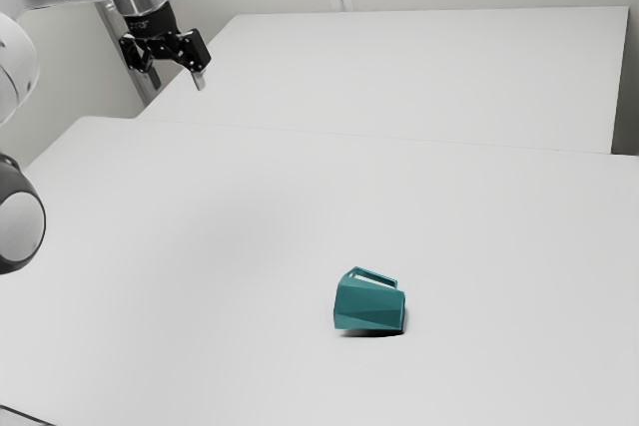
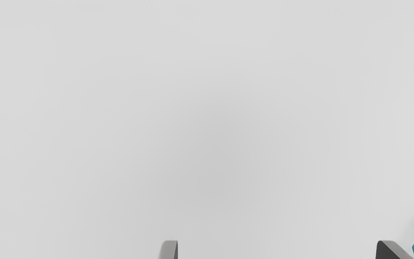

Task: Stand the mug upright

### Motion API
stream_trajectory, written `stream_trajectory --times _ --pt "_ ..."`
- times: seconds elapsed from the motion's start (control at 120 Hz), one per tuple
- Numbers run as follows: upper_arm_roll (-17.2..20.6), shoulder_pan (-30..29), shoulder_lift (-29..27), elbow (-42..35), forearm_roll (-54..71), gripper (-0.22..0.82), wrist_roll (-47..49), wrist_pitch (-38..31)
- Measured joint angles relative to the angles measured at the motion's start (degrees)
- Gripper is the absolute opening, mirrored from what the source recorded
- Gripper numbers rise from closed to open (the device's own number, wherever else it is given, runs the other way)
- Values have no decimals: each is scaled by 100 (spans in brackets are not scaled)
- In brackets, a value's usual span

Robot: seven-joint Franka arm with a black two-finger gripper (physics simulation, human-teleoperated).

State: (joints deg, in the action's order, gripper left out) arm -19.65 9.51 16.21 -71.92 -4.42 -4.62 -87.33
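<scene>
Mug (image 1: 369,307) step: the approach, I judge, as it lies on its side.
Gripper (image 1: 177,80): high at the exterior view's left, fingers wide apart, nothing between them.
Next move: probably travel to the mug, descend, grasp, then turn it base-down.
Mug's place: on the table (image 1: 220,246), well apart from the gripper, toward the exterior view's right.
Wider end: toward the exterior view's left, likely the mouth.
Long axis: flat, roughly left to right there.
Handle (image 1: 377,276): along the upper side.

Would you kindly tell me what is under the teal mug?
Under the teal mug, lying on its side, is the white table, with a dark shadow along its lower edge; the spot directly beneath is covered from view.
</scene>
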Motion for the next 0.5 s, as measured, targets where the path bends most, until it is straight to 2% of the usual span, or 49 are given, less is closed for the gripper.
stream_trajectory --times 0.133,0.2,0.3,0.5 --pt "-23 19 -78 -44 8 60 -35 11" --pt "-19 60 -296 -383 -23 60 -48 -1" --pt "29 350 -863 -1331 -116 60 -49 -185" --pt "46 750 -2254 -3732 -1001 60 -13 -1112"
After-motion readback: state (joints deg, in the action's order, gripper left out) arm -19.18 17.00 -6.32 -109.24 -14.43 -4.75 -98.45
